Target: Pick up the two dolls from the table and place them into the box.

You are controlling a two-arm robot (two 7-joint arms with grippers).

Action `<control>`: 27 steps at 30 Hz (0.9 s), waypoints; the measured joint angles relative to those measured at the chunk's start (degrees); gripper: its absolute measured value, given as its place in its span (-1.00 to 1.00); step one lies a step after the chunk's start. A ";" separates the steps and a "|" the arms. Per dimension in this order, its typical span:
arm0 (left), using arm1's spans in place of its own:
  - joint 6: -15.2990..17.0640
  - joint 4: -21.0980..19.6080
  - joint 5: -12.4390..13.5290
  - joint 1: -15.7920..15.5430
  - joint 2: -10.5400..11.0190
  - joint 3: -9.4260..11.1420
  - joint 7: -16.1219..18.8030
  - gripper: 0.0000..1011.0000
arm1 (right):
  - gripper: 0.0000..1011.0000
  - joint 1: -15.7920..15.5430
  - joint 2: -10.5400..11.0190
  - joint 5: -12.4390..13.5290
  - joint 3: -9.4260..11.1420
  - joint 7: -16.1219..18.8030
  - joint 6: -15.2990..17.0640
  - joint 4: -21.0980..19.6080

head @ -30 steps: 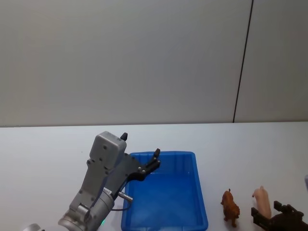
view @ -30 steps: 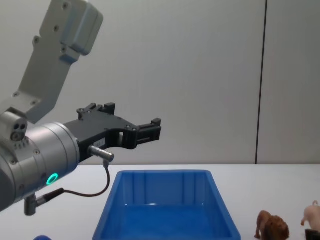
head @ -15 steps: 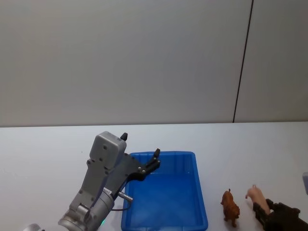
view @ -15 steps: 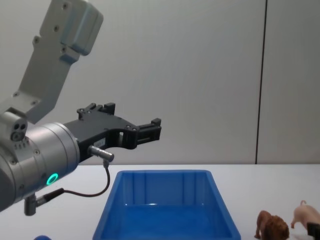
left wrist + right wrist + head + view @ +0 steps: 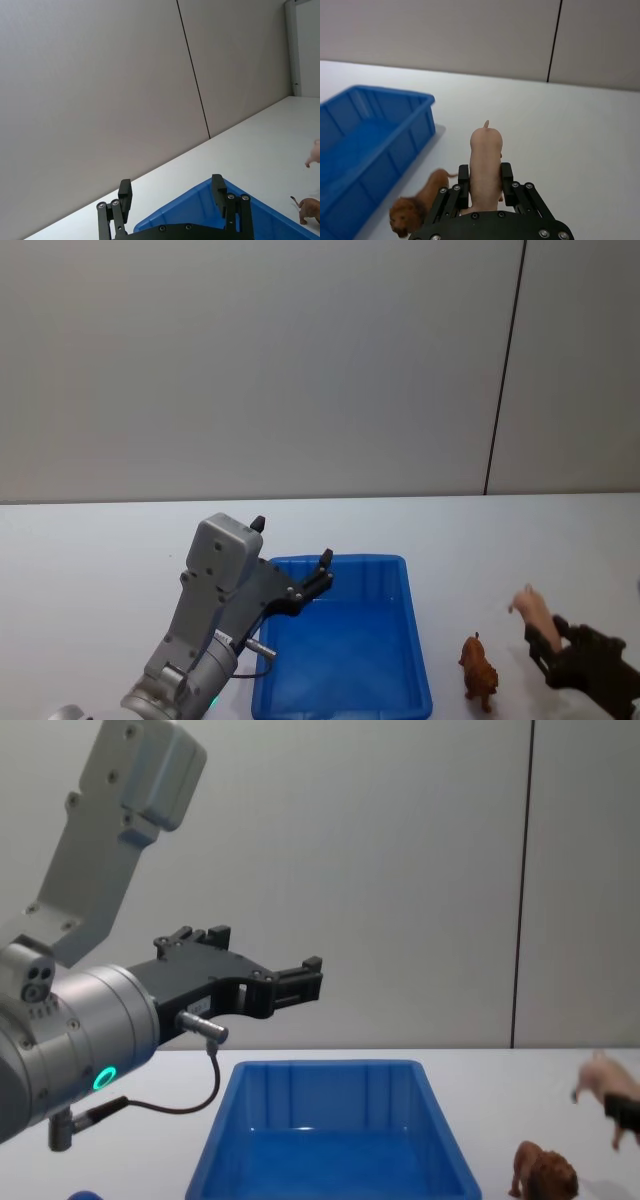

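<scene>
My right gripper (image 5: 485, 172) is shut on the pale pink pig (image 5: 485, 155) and holds it in the air, tilted, off the white table (image 5: 90, 570). In the head view the pig (image 5: 528, 606) hangs to the right of the brown lion (image 5: 478, 672), with the gripper (image 5: 548, 638) at its lower right. The lion (image 5: 415, 210) stands on the table between the pig and the blue box (image 5: 400, 640). The box (image 5: 330, 1068) holds nothing. My left gripper (image 5: 265, 950) hovers open above the box's left side, holding nothing.
A small blue ball (image 5: 85, 1194) peeks in at the chest view's bottom left, on the table left of the box. A grey wall with a dark vertical seam (image 5: 505, 370) stands behind the table.
The right gripper has risen with the pig, lifting it off the table and tilting it. The left arm, the lion and the box have not moved.
</scene>
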 joint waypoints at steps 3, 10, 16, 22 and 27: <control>0.00 0.00 0.00 0.00 0.00 0.00 0.00 0.98 | -0.28 0.25 0.01 -0.07 0.04 0.66 -0.46 -0.87; 0.00 0.00 0.00 0.00 0.00 0.00 0.00 0.98 | -0.29 2.06 -0.42 -0.01 -0.16 3.86 -0.07 -3.30; 0.00 0.00 0.00 0.00 0.00 0.00 0.00 0.98 | -0.28 4.19 -1.45 -0.01 -0.92 6.72 1.91 -3.94; 0.00 0.00 0.00 0.00 0.00 0.00 0.00 0.98 | -0.28 7.12 -3.45 -1.01 -2.49 10.09 5.50 -3.28; 0.00 0.00 0.00 0.00 0.00 0.00 0.00 0.98 | -0.29 9.90 -5.85 -3.13 -4.45 12.48 8.72 -1.07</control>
